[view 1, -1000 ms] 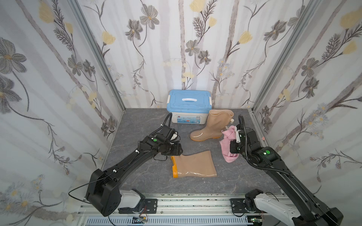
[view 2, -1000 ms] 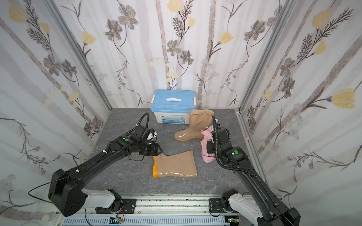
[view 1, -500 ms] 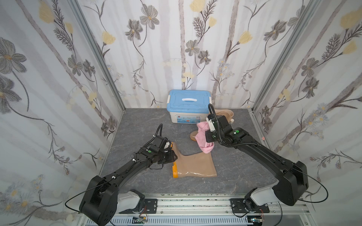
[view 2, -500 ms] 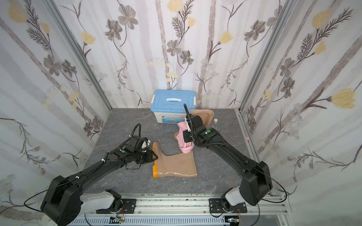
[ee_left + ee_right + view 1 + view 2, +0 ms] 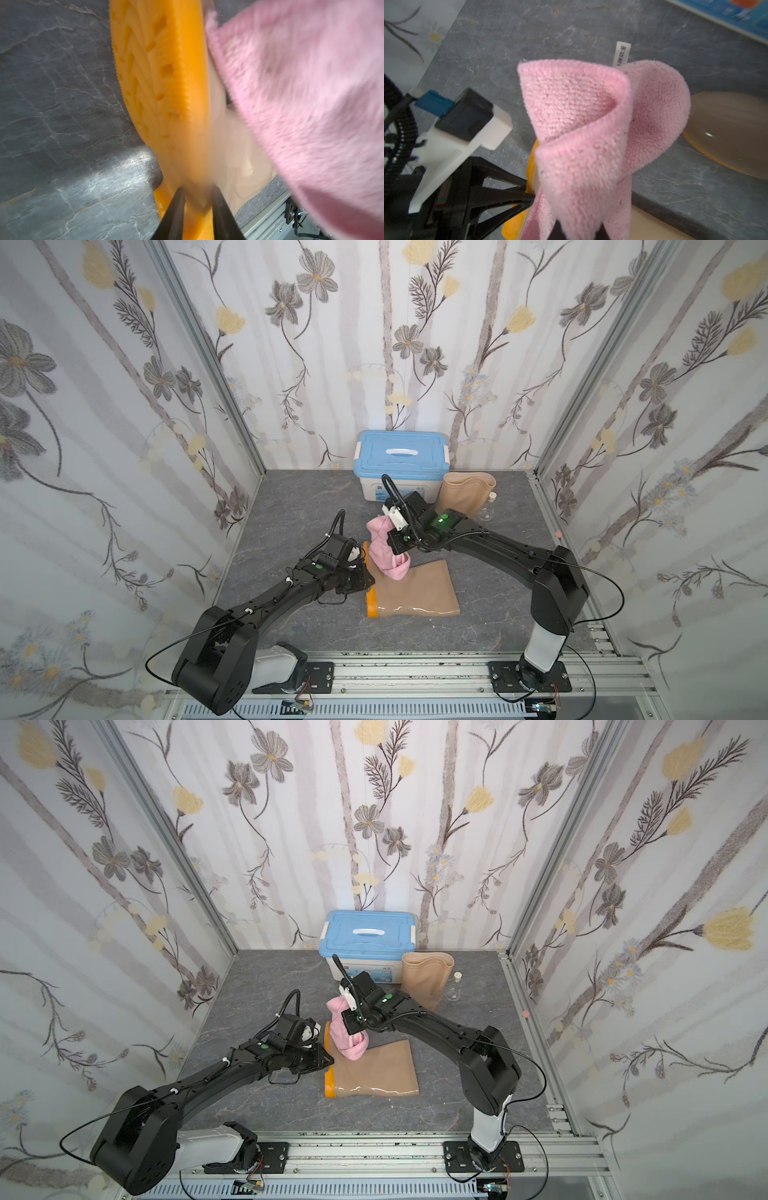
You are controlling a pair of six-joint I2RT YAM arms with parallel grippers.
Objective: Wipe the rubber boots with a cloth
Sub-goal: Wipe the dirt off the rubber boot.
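Observation:
One rubber boot [image 5: 415, 593] lies on its side mid-floor, its orange sole [image 5: 158, 83] facing left. The other rubber boot [image 5: 465, 493] stands at the back right beside the box. My left gripper [image 5: 198, 190] has its fingers on either side of the lying boot's sole edge near the heel, shut on it; it shows in both top views [image 5: 368, 576] [image 5: 330, 1058]. My right gripper [image 5: 579, 226] is shut on the pink cloth [image 5: 581, 124]. The cloth [image 5: 384, 551] hangs folded over the lying boot's foot and touches it.
A blue-lidded box [image 5: 401, 466] stands against the back wall. A small clear flask [image 5: 488, 508] sits right of the standing boot. Flowered walls close in three sides, and an aluminium rail [image 5: 415, 668] runs along the front edge.
My right arm swung left from the right side, bringing the cloth over the lying boot's foot. My left gripper moved onto the boot's sole and its jaws narrowed around it.

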